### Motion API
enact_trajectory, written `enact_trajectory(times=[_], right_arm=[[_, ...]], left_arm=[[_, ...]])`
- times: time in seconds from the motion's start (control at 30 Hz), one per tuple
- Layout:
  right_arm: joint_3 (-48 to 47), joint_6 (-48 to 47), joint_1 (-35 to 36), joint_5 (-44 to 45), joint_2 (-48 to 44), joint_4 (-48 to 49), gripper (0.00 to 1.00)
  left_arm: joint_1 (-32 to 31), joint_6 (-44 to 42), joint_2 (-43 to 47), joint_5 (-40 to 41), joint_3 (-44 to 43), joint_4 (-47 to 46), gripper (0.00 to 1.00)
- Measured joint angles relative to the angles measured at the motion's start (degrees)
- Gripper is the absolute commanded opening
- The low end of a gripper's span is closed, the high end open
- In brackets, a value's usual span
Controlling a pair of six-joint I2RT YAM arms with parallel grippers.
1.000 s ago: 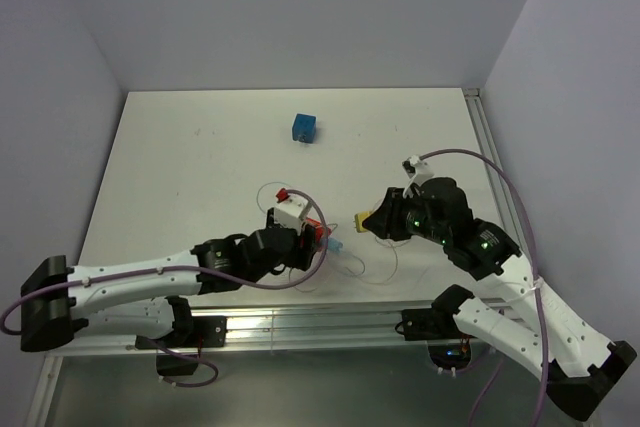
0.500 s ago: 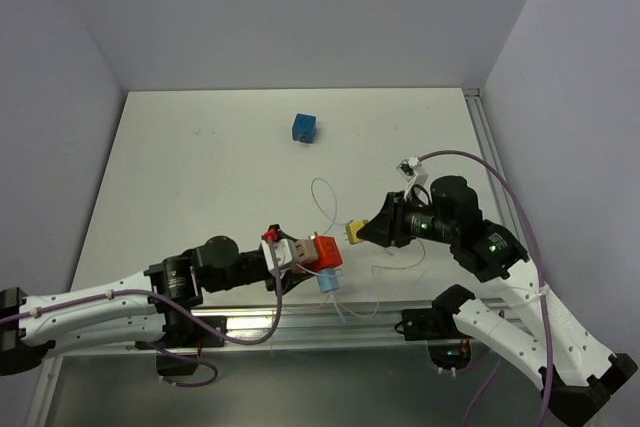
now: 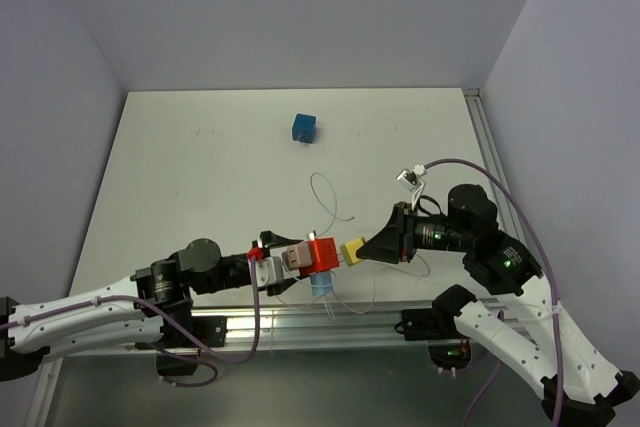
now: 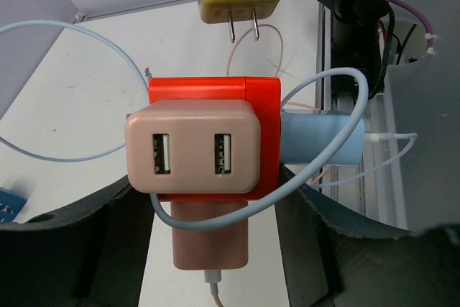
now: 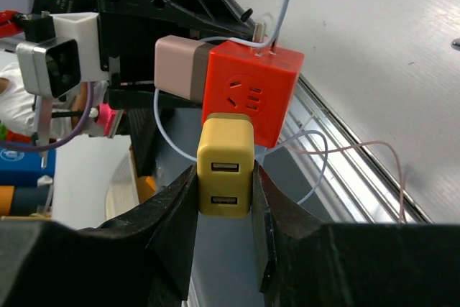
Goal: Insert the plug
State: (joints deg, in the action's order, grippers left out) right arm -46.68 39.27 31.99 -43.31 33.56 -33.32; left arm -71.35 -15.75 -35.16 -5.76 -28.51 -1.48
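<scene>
The left hand has its dark fingers pressed against the two flanks of a red socket cube. It holds the cube off the bench, short of the near edge at about 6 o'clock of the top view. A pale pink USB charger is plugged into the cube face that looks back at the left wrist camera, and its two USB ports show plainly. A light-blue plug sticks out of the cube at 3 o'clock in that view. Its thin light-blue cable loops round beneath the pink charger and away toward 9 o'clock.

The right hand pinches the yellow plug between its fingers, with the two USB ports facing the right wrist camera. From above, the plug sits just beside the cube at the cube's 3 o'clock. In the left wrist view it hangs at 12 o'clock, its two flat prongs pointing at the cube. The prongs stop short of the cube with a sliver of bench showing between (so they are not yet in). The right wrist view shows the cube face turned toward the plug, which carries moulded socket slots.

A small blue cube rests on the bench well apart, at about 12 o'clock from the red one. A thin pinkish wire curls on the bench behind the prongs.
</scene>
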Motion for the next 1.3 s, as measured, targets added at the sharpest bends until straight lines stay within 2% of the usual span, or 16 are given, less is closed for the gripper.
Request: enact_trajectory(times=[0.9,1.3], right_arm=[[4.52,4.9,-0.02,0.39,3.41,10.43,0.0],[9.01,6.21,0.31,0.63,2.73,12.81,0.0]], left_arm=[[0.0,-1.11,2.32,-1.97,1.73,-0.72,0.01],[-0.13,-1.09,2.32,0.66,4.83,-3.37,0.0]])
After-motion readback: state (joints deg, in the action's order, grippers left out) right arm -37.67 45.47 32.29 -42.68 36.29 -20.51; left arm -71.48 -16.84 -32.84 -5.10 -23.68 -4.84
